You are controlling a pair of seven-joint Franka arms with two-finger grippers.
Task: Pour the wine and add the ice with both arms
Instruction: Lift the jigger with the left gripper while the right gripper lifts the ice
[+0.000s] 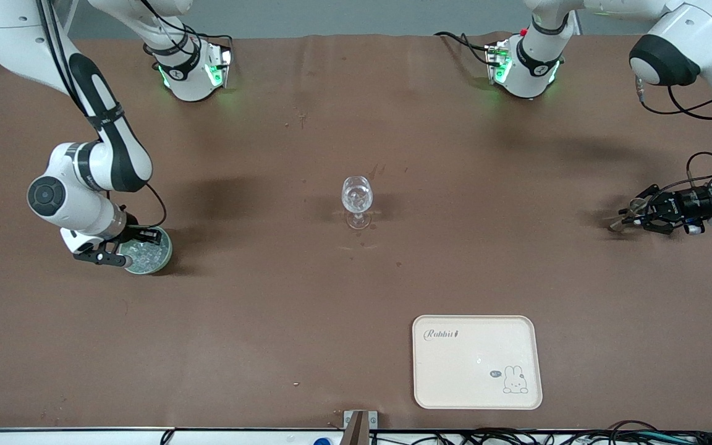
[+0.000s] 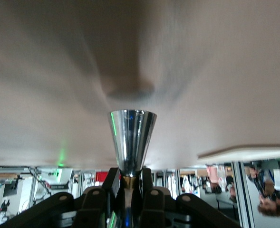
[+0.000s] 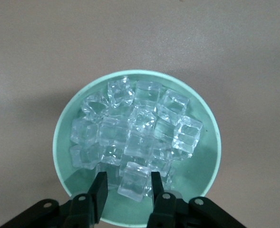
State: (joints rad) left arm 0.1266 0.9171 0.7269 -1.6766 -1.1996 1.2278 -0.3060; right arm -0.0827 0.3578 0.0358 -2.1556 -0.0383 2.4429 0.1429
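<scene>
At the right arm's end of the table, the right end effector [image 3: 126, 190] dips into the green bowl [image 1: 161, 256], narrowed around one ice cube [image 3: 135, 182], while the left end effector [image 2: 129, 190] grips a steel jigger [image 2: 131, 140], the wine glass [image 1: 356, 201] standing midway between them.

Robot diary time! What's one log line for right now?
left gripper: shut on silver cup | right gripper: around ice cube in green bowl | wine glass: mid-table
</scene>
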